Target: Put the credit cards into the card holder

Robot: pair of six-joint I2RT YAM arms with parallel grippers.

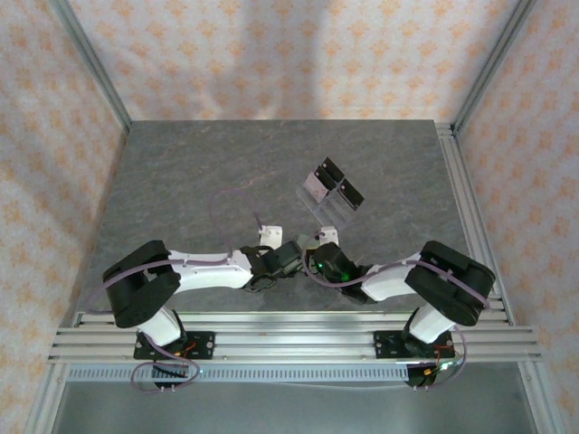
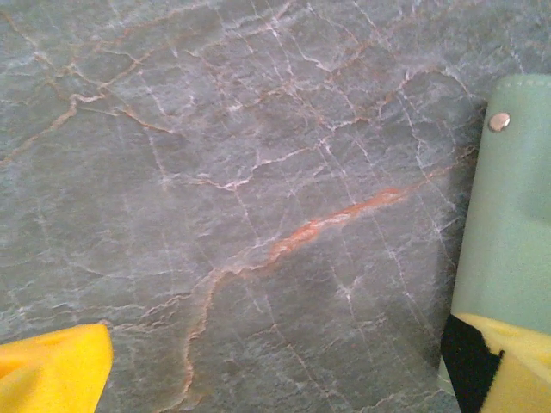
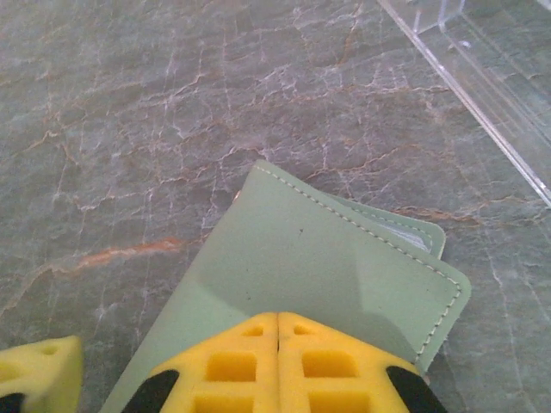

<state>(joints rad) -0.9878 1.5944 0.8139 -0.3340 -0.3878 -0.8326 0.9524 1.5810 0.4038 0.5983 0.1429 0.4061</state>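
One card holder [image 3: 327, 267], folded, contents hidden.

table [image 1: 181, 181]: grey marbled | acrylic stand [image 1: 326, 195]: clear, black panels, right of centre

Close wrist views, shared card holder [image 3: 301, 267]

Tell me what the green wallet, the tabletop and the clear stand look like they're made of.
The card holder: soft, matte sage-green leather or faux leather, judging by the pale stitching along its edge and the gentle crease. The table: a grey stone-look surface with white and rust veins, possibly marble or a printed laminate. The clear stand: glossy transparent plastic, probably acrylic, with bright see-through edges.
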